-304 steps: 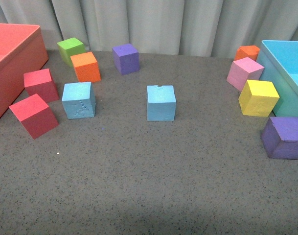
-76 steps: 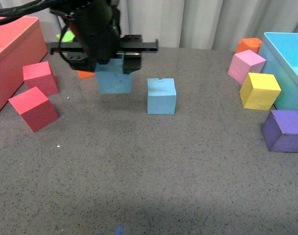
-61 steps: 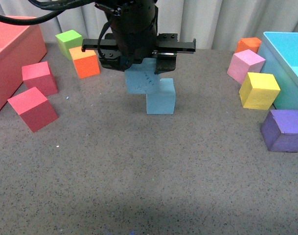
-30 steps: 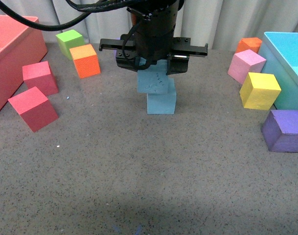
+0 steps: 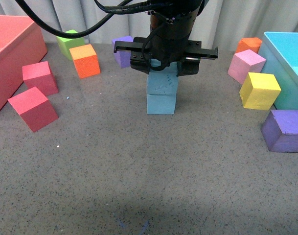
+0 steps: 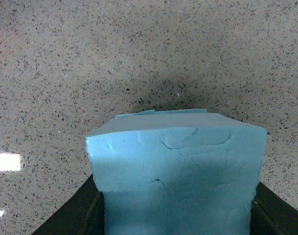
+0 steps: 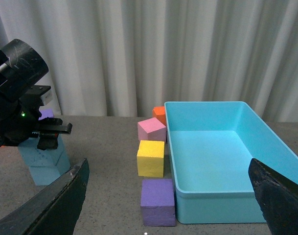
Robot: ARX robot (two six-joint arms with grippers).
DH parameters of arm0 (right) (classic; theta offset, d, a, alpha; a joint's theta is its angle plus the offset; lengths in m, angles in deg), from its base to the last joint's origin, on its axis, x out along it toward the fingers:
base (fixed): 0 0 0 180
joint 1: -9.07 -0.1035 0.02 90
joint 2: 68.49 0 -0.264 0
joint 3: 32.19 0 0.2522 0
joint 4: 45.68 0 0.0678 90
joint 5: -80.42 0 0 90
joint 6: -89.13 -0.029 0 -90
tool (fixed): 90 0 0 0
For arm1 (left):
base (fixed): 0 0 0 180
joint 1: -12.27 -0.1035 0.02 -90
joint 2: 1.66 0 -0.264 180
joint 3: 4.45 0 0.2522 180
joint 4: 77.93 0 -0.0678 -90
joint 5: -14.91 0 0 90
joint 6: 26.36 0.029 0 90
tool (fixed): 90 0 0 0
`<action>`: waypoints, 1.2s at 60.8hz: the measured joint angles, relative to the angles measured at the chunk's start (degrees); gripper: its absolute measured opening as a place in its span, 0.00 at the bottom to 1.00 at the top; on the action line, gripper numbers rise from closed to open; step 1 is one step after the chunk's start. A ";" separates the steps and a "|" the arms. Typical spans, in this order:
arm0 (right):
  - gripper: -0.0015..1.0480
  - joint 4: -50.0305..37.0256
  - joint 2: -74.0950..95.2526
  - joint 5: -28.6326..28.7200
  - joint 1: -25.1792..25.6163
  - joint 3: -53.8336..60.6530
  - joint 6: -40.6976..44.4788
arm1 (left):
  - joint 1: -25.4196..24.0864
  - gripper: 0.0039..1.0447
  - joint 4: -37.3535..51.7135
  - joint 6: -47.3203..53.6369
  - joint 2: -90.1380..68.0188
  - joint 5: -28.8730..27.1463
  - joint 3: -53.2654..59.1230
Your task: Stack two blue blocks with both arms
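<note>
**Left gripper [image 5: 164, 68] grasps marked blue block [image 5: 162, 82]**

The marked blue block sits directly above the lower blue block [image 5: 161, 103], slightly turned against it. Whether the two touch, I cannot tell. The right gripper [image 7: 168, 169] is spread wide and holds nothing.

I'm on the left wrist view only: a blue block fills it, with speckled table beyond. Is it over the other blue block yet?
Observer: Yes. In the front view the held blue block sits directly above the lower blue block. They look in contact, with edges slightly offset.
Operator: Is the gripper clamped on it?
Observer: The left gripper is shut on the held blue block, one finger on each side.
Operator: Where is the other arm?
Observer: The right gripper is open and well away from both blocks, facing the turquoise bin.
</note>
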 joint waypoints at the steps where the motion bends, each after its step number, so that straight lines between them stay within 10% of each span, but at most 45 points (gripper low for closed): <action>1: 0.91 0.00 0.00 0.00 0.00 0.00 0.00 | 0.00 0.46 -0.02 -0.04 0.00 -0.02 0.00; 12: 0.91 0.00 0.00 0.00 0.00 0.00 0.00 | 0.07 0.47 -0.37 -1.29 0.00 0.59 -0.13; 32: 0.91 0.00 0.00 0.00 0.00 0.00 0.00 | 0.17 0.95 -0.31 -1.77 0.00 0.79 -0.15; 69: 0.91 0.00 0.00 0.00 0.00 0.00 0.00 | -1.16 0.94 8.46 -5.66 12.04 4.28 11.19; 73: 0.91 0.00 0.00 0.02 0.00 0.00 0.00 | -1.38 0.87 21.53 -0.76 14.25 -2.29 17.75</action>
